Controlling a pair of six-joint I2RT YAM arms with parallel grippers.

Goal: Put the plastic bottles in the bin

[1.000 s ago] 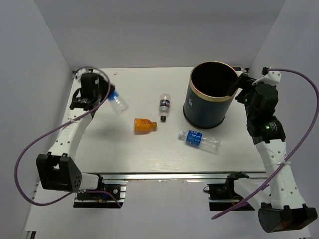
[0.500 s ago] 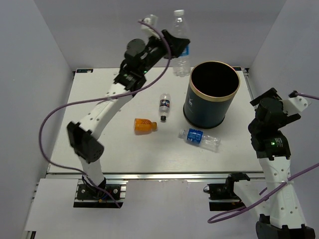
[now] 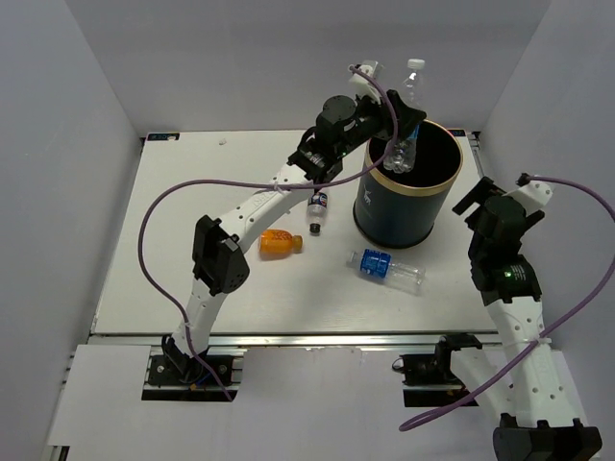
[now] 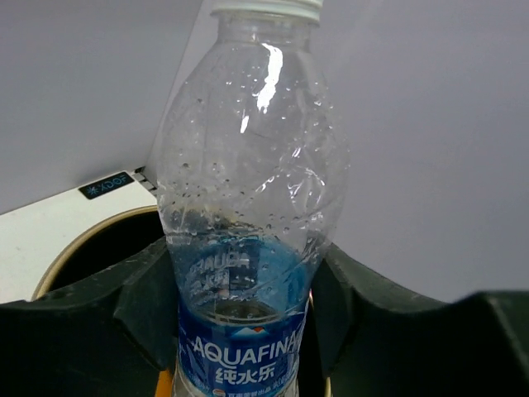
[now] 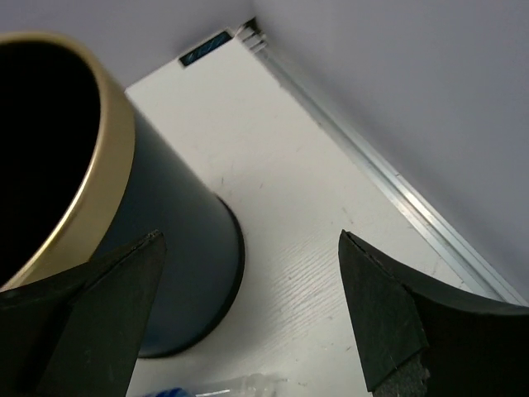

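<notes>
Fingers (image 4: 136, 310) of the left gripper (image 4: 248, 289) clamp a clear plastic bottle with a blue label (image 4: 248, 182) upright at its label, white cap uppermost. In the overhead view it hangs right of centre near the top of the frame, its base over the mouth of the large navy cylindrical bin (image 3: 394, 213), close to the left of the gold-tan rim. The right gripper (image 5: 244, 318) is spread wide, holding nothing, just right of the bin. On the white table (image 3: 192, 192) lie a second clear blue-labelled bottle (image 3: 384, 267) below the bin, and a small black-capped bottle (image 3: 316, 205) and a stubby orange bottle (image 3: 279, 241) to its left.
</notes>
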